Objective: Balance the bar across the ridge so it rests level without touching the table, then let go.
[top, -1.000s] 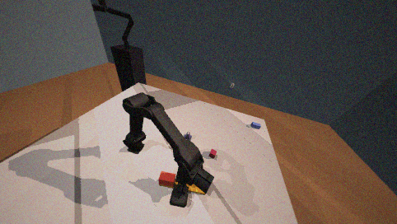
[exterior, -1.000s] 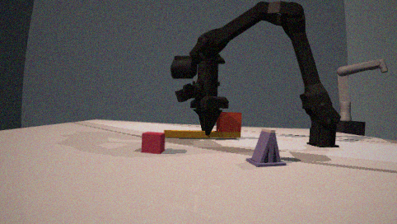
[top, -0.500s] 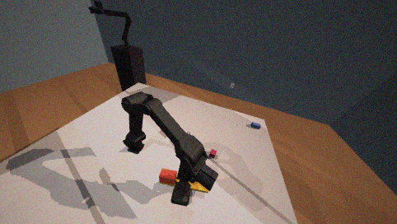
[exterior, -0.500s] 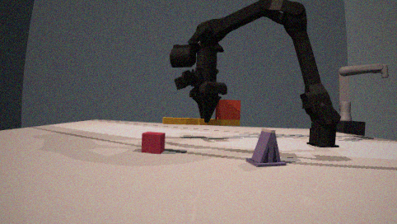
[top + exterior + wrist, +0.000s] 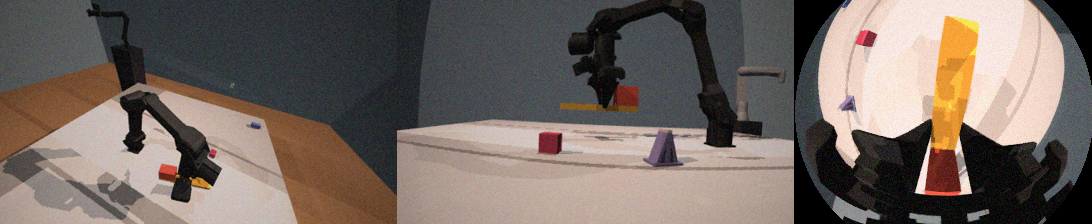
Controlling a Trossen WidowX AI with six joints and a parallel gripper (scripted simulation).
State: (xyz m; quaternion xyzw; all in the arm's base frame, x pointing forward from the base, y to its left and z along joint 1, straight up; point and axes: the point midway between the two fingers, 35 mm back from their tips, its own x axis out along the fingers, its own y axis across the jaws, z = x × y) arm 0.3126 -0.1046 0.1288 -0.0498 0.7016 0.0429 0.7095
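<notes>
The yellow-orange bar (image 5: 202,184) (image 5: 574,106) (image 5: 954,75) is in the air, nearly level, with a red-orange block (image 5: 167,170) (image 5: 628,95) on its end nearer the arm's base. My gripper (image 5: 604,105) (image 5: 946,124) is shut on the bar, beside the block, with the longer part of the bar reaching out past the fingers. The purple ridge (image 5: 665,149) (image 5: 849,104) stands upright on the table with a narrow pale top. It is off to one side of the bar and lower than it. In the top view the arm seems to hide it.
A crimson cube (image 5: 212,153) (image 5: 549,142) (image 5: 866,38) stands on the table on the ridge's side of the bar, farther out from the arm's base. A small blue block (image 5: 255,125) lies near the far edge of the white table top (image 5: 243,165). Another arm stands in the background.
</notes>
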